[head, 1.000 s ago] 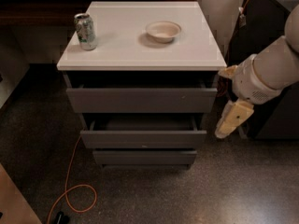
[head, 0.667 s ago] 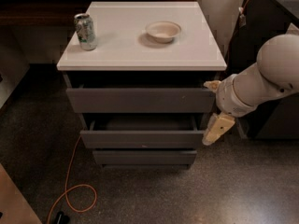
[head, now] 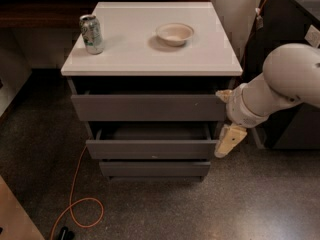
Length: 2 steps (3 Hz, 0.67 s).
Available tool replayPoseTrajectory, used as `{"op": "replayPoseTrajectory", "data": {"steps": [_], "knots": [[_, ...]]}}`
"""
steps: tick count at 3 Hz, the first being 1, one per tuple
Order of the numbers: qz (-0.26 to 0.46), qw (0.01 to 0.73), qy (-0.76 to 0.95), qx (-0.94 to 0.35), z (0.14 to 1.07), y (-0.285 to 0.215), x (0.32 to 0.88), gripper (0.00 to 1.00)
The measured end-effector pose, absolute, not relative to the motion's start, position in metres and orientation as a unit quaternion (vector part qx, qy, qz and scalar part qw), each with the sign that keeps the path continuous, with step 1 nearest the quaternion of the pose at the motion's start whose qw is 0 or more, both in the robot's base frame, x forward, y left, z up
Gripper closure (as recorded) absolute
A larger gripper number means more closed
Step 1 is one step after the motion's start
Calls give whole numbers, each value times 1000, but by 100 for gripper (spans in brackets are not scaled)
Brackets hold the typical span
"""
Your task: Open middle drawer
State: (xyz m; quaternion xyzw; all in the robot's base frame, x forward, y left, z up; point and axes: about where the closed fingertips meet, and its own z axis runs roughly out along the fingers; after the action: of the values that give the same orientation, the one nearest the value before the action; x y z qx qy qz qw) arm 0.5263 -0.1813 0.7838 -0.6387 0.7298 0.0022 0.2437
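The middle drawer is the wide, shallow grey front at mid-height of the cabinet. It stands pulled out a little, and its grey tray interior shows behind the front. My gripper is at the cabinet's right side, level with the top and middle drawers. It is open and empty. One cream finger is by the top drawer's right end. The other hangs just right of the middle drawer's right end. I cannot tell whether it touches the drawer.
The taller top drawer and the thin bottom drawer flank the middle one. A can and a bowl stand on the white top. An orange cable lies on the floor at the left. A dark cabinet stands at the right.
My arm has moved left and a little down, bringing the gripper from off to the right up against the cabinet's right side. The drawers, can and bowl have not moved.
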Motion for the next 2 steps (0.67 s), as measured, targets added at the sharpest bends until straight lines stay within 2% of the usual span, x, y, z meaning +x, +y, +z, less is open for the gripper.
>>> {"op": "replayPoseTrajectory", "data": {"steps": [2], "knots": [[1,207,730,-652,702,-178,551,0]]}}
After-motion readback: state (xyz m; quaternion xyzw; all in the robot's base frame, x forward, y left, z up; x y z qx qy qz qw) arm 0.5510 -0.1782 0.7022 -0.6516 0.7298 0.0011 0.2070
